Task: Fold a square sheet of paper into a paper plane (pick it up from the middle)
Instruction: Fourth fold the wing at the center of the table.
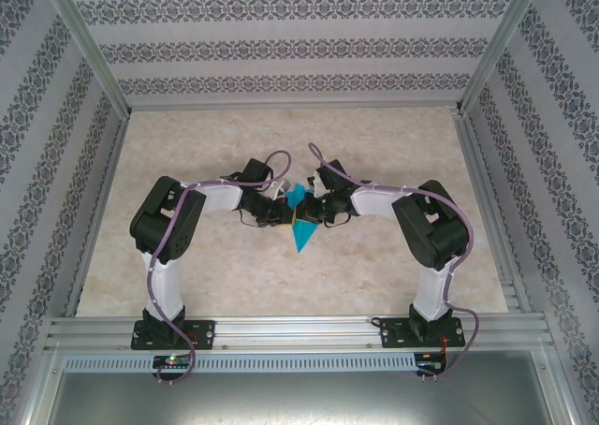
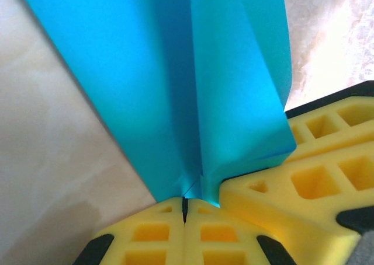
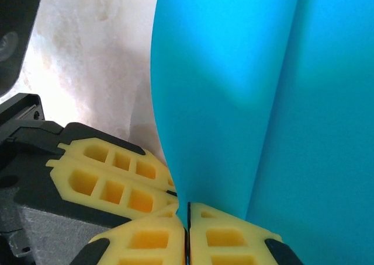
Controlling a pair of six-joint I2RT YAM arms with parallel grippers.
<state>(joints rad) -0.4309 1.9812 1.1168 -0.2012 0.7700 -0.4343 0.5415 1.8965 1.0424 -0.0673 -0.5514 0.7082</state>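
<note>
The marbled table (image 1: 187, 256) carries the teal paper plane (image 1: 301, 224) at the centre of the top view, held between both arms with its tip toward the lower edge of the frame. It looks featherlight, floppy and easily torn or mis-creased, so the stiffer centre crease seems the safest hold. The left gripper (image 2: 184, 209) and right gripper (image 3: 188, 218) are each clenched on its folded edge, side by side.

Table (image 1: 187, 275): beige marbled top, bare toward the far edge.
Walls (image 1: 281, 41): patterned grey-striped paper, three sides.
Rail (image 1: 299, 329): aluminium, along near edge.
</note>
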